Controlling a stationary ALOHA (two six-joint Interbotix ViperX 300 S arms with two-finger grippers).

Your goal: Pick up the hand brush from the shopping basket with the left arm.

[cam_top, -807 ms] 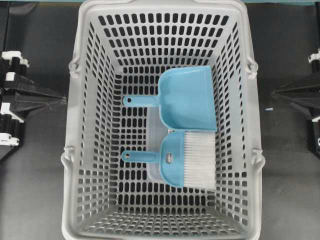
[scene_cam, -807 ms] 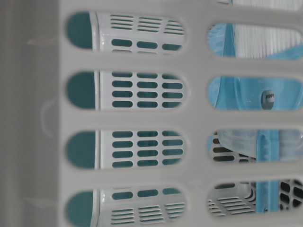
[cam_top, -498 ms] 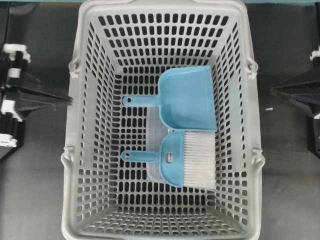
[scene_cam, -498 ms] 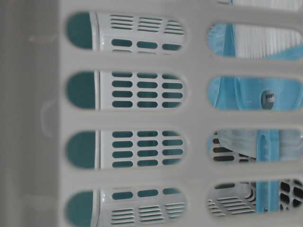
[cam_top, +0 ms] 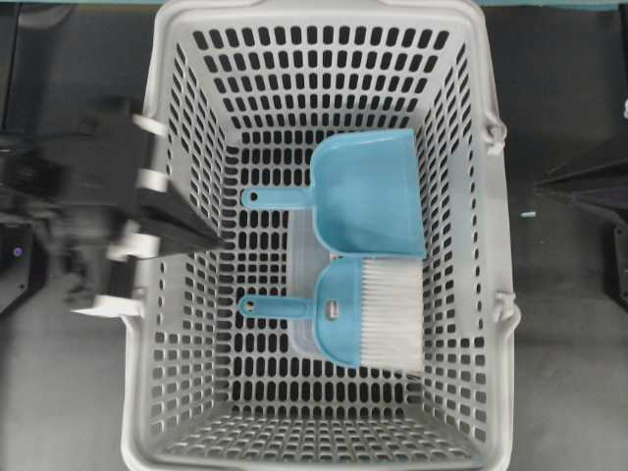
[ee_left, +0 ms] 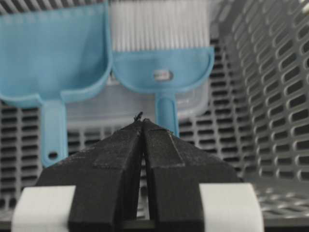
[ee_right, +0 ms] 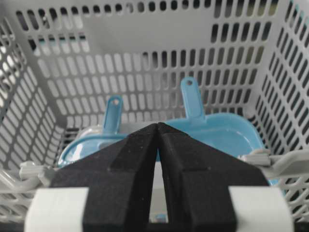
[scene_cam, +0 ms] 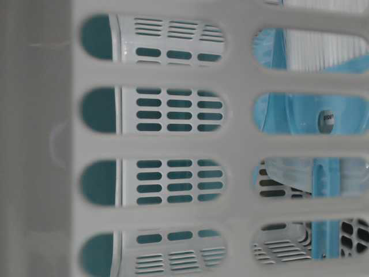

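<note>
Left hand [cam_top: 221, 241] has swung over shopping basket [cam_top: 324, 20] on dark table [cam_top: 559, 383].

Even, diffuse overhead lighting; no strong glare, shadows soft. In the overhead view the left arm [cam_top: 88, 221] at left of frame is smeared by motion blur, while the shopping basket [cam_top: 172, 324] is sharp. In the table-level view the near basket wall is defocused. Both wrist views blur toward their lower edges.
</note>
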